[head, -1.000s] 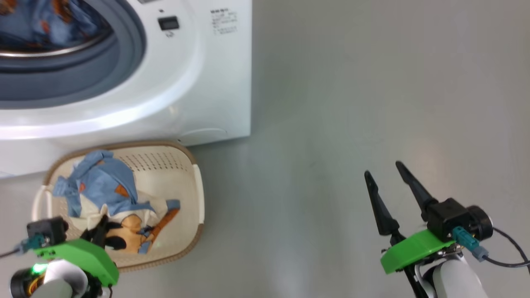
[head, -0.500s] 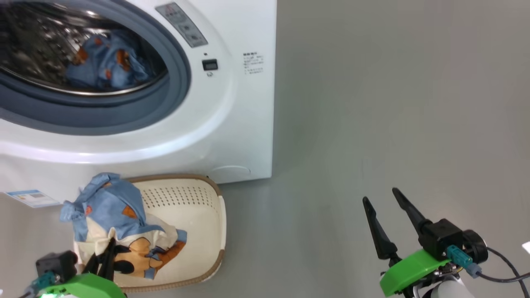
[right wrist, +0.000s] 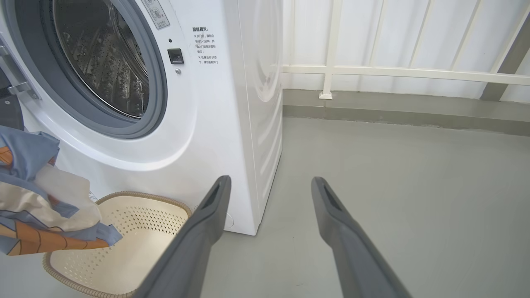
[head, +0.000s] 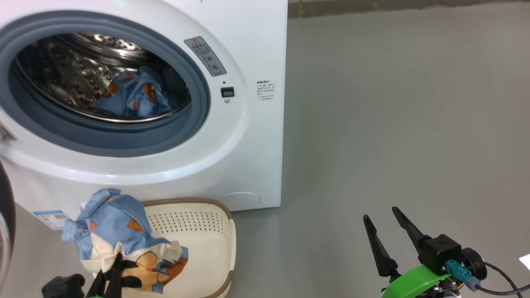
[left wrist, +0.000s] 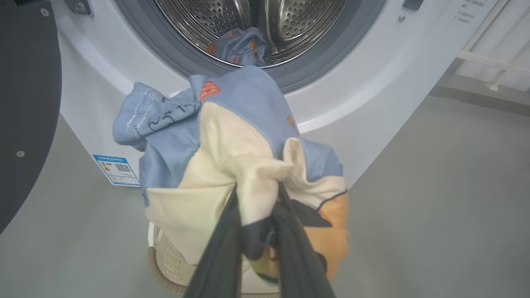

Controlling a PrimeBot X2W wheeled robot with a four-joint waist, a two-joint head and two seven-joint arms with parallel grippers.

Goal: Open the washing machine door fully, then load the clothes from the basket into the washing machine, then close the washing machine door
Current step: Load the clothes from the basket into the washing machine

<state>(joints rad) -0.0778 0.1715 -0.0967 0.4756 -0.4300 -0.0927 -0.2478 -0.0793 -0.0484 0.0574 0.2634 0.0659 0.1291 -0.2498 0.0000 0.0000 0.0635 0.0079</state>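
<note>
Left wrist view: left claw [left wrist: 258, 198] clenched on the clothes [left wrist: 232, 140], hanging just above the basket [left wrist: 165, 258]. Loading step, I reckon: next it needs to go forward and up over the ring's [left wrist: 331, 62] lower lip into the drum [left wrist: 298, 25]. Door [left wrist: 25, 103] stands off to its left, open floor [left wrist: 447, 198] right. Right claw [right wrist: 270, 182] spread, empty.

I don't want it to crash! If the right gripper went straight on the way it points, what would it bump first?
Most likely the washing machine, its white side near the front corner. The open right gripper points across bare floor towards it, though depth is unclear.
</note>
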